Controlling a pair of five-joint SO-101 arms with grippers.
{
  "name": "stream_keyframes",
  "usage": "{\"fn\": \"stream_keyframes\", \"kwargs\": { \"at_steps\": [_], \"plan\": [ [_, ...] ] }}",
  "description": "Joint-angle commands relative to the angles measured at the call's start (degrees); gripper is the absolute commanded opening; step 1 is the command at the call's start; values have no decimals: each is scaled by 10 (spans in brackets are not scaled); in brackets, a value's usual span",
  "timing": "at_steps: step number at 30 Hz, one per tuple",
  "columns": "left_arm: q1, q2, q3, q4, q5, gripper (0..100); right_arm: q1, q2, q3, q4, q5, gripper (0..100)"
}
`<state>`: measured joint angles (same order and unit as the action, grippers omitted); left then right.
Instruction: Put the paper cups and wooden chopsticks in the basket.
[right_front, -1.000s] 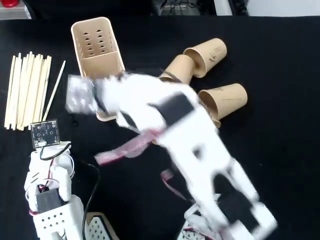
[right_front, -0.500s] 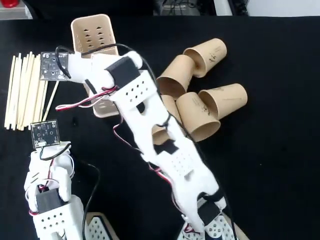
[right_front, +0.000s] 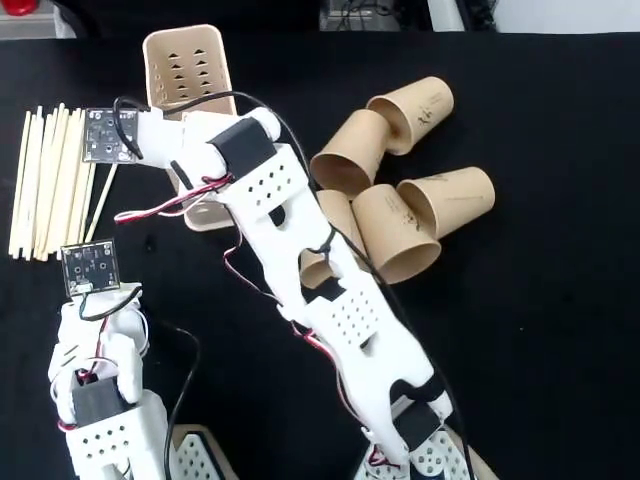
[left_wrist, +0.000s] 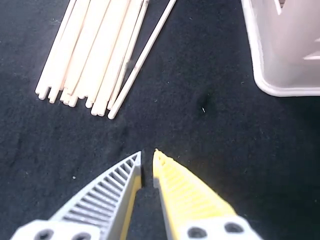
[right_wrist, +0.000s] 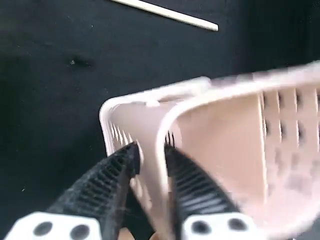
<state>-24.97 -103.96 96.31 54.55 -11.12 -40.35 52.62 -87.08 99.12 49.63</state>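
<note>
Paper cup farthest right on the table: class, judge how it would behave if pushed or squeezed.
The paper cup lies on its side, so a push would probably roll it, curving because it tapers. Its open mouth looks thin-walled, easy to crush. A neighbouring cup lies against it and may shift.

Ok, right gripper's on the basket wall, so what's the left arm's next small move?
Probably open the left gripper and ease it toward the stray chopstick beside the chopstick bundle: it is shut and empty, just short of their ends, with the basket close by.
</note>
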Motion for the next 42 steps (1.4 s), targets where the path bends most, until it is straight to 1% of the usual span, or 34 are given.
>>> {"fn": "stream_keyframes", "kwargs": {
  "at_steps": [1, 3, 5, 9, 12, 15, 17, 21, 23, 24, 26, 28, 32, 33, 36, 39, 40, 42],
  "plan": [
    [-4, -5, 10, 4, 2, 55, 9, -58, -24, 20, -25, 10],
    [-4, -5, 10, 4, 2, 55, 9, -80, -6, 21, -33, 12],
    [-4, -5, 10, 4, 2, 55, 8, -111, 43, 21, -31, 12],
    [-4, -5, 10, 4, 2, 55, 1, -199, 218, 20, 10, 12],
    [-4, -5, 10, 4, 2, 55, -17, -262, 298, 14, 3, 12],
    [-4, -5, 10, 4, 2, 55, -31, -284, 309, -23, -47, 12],
    [-4, -5, 10, 4, 2, 55, -42, -284, 302, -47, -66, 13],
    [-4, -5, 10, 4, 2, 55, -63, -262, 301, -69, -76, 13],
    [-4, -5, 10, 4, 2, 55, -65, -248, 297, -82, -81, 13],
    [-4, -5, 10, 4, 2, 55, -62, -241, 292, -90, -95, 14],
    [-4, -5, 10, 4, 2, 55, -58, -232, 276, -85, -98, 14],
    [-4, -5, 10, 4, 2, 55, -58, -225, 261, -47, -67, 12],
    [-4, -5, 10, 4, 2, 55, -47, -225, 249, 14, 47, 12],
    [-4, -5, 10, 4, 2, 55, -42, -225, 251, 23, 63, 12],
    [-4, -5, 10, 4, 2, 55, -24, -237, 270, 21, 80, 12],
    [-4, -5, 10, 4, 2, 55, -20, -257, 292, 21, 88, 18],
    [-4, -5, 10, 4, 2, 55, -20, -264, 300, 21, 88, 38],
    [-4, -5, 10, 4, 2, 55, -20, -281, 320, 21, 84, 129]
  ]
}}
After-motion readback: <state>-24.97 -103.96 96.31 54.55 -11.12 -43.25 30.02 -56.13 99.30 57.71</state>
